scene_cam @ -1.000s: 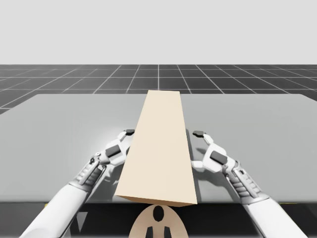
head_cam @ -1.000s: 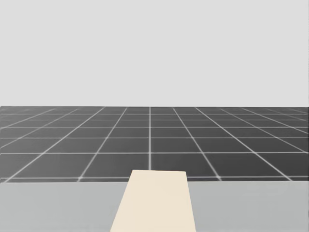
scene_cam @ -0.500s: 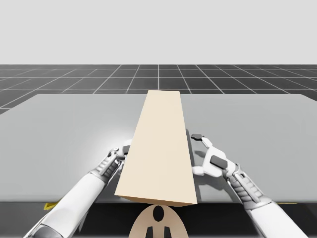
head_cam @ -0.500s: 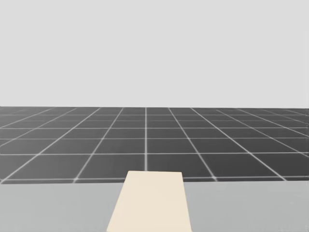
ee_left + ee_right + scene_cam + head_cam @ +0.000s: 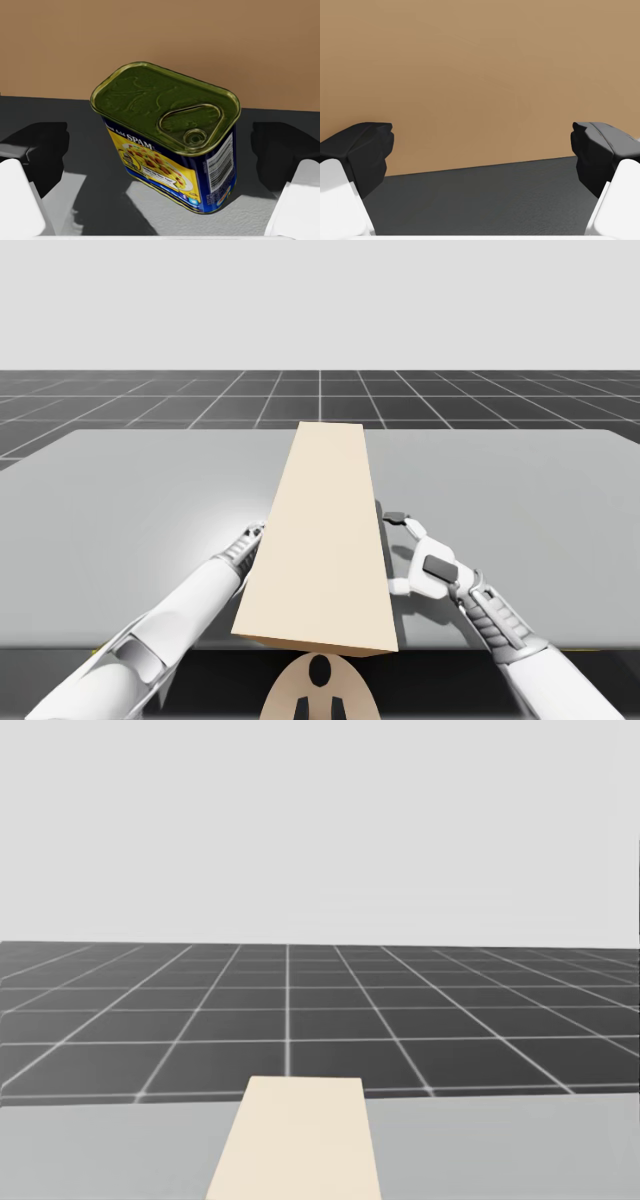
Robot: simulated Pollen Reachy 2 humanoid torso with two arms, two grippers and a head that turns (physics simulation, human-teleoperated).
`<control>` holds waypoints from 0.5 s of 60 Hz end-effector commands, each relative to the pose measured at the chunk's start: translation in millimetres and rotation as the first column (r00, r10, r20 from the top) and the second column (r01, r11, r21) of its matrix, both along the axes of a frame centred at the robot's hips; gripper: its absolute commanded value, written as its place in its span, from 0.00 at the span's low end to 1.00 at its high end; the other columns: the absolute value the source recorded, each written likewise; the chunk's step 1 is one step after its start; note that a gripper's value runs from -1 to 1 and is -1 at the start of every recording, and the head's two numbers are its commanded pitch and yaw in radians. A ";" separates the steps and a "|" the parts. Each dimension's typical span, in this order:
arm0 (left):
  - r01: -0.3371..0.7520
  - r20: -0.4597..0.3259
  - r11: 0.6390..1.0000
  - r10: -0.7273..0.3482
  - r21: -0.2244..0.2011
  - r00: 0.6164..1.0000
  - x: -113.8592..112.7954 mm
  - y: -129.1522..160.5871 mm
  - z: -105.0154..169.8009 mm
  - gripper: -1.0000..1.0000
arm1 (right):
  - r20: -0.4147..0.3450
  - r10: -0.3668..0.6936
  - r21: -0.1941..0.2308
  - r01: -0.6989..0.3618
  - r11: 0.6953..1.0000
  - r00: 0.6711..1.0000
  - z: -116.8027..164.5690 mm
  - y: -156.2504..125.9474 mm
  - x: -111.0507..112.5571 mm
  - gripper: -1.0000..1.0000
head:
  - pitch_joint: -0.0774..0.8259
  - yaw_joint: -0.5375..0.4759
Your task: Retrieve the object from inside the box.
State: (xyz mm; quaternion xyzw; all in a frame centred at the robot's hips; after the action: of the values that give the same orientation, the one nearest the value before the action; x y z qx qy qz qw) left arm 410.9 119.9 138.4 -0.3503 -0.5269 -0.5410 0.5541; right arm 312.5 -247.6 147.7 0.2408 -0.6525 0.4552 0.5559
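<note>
A long tan box (image 5: 320, 530) lies down the middle of the grey table (image 5: 130, 490); its far end shows in the head view (image 5: 295, 1140). My left arm (image 5: 190, 605) reaches into the box's left side, its hand hidden by the box. In the left wrist view a blue and yellow rectangular can (image 5: 170, 145) with a gold pull-tab top stands before the brown box wall (image 5: 150, 30). My left gripper (image 5: 160, 150) is open around the can, both fingers apart from it. My right gripper (image 5: 392, 552) is open close by the box's right side, facing the box wall (image 5: 470, 75).
The table's near edge (image 5: 500, 647) runs just behind my wrists. Bare table surface (image 5: 500, 1150) spreads on both sides of the box. A dark gridded floor (image 5: 450, 405) lies beyond the far edge.
My left arm has pushed in at the box's left side until its hand is hidden. My right gripper has edged closer to the box. My head has turned a little to the right.
</note>
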 end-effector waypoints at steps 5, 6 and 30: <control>0.315 -0.125 0.949 -0.311 0.016 0.942 4.2 -29.5 -1.3 0.00 | -0.018 0.030 -0.015 -0.030 0.999 0.999 -6.3 5.6 -3.2 0.00 | 0.10 0.46; 0.322 -0.132 0.947 -0.318 0.013 0.939 4.3 -30.3 -1.9 0.00 | -0.017 0.031 -0.016 -0.031 0.999 0.999 -6.5 5.5 -3.2 0.00 | 0.10 0.46; 0.344 -0.215 0.939 -0.335 0.005 0.918 11.5 -34.1 -22.9 1.00 | -0.033 0.036 -0.036 -0.037 0.999 0.999 -10.2 6.8 -3.9 0.00 | 0.12 0.46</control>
State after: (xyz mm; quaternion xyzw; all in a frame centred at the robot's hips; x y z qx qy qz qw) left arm 425.6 87.2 125.1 -0.3994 -0.4923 -0.5796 0.5120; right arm 310.8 -245.1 142.5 0.2448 -0.6382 0.4699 0.5585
